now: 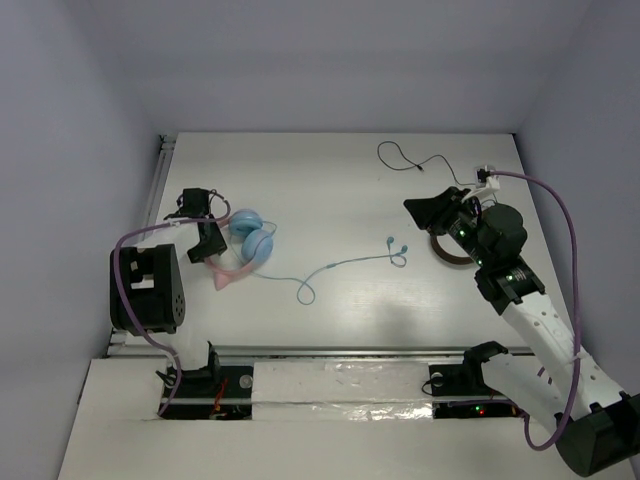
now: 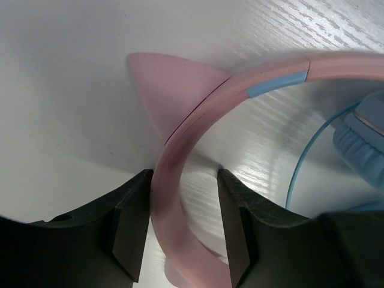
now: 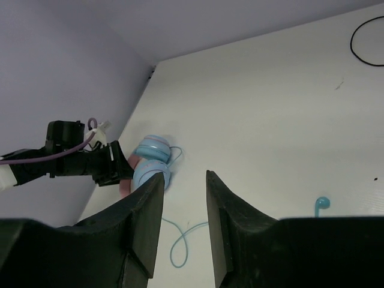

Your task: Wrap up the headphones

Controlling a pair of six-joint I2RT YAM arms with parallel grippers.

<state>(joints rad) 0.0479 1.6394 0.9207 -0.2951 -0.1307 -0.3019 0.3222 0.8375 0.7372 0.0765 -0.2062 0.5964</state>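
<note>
The headphones (image 1: 250, 240) lie on the left part of the white table (image 1: 330, 190), their two round light-blue ear cups (image 1: 255, 236) stacked close together and the pink headband (image 2: 180, 180) curving out toward the near left. The left gripper (image 1: 210, 245) is down at that headband. In the left wrist view its two dark fingers (image 2: 129, 228) stand one on each side of the pink band. The band lies against one finger, and a strip of table shows between it and the other, so the jaws are parted around the band rather than clamped on it. A pink cat-ear point (image 2: 171, 84) juts from the band just beyond the fingertips, and a light-blue cushion shows at the right edge of that view. The thin light-blue cable (image 1: 340, 262) trails from the ear cups across the middle of the table, makes a small loop near the front, then runs right to a curled end (image 1: 397, 250). The right gripper (image 1: 428, 208) is well apart from the headphones, on the right side of the table, with its jaws spread and nothing between them. Its wrist camera looks across the table toward the ear cups. Just beside the right arm sits a brown rounded object (image 1: 443, 255), mostly hidden by the arm. A thin black cable (image 1: 400, 158) lies loosely curled near the far edge.
</note>
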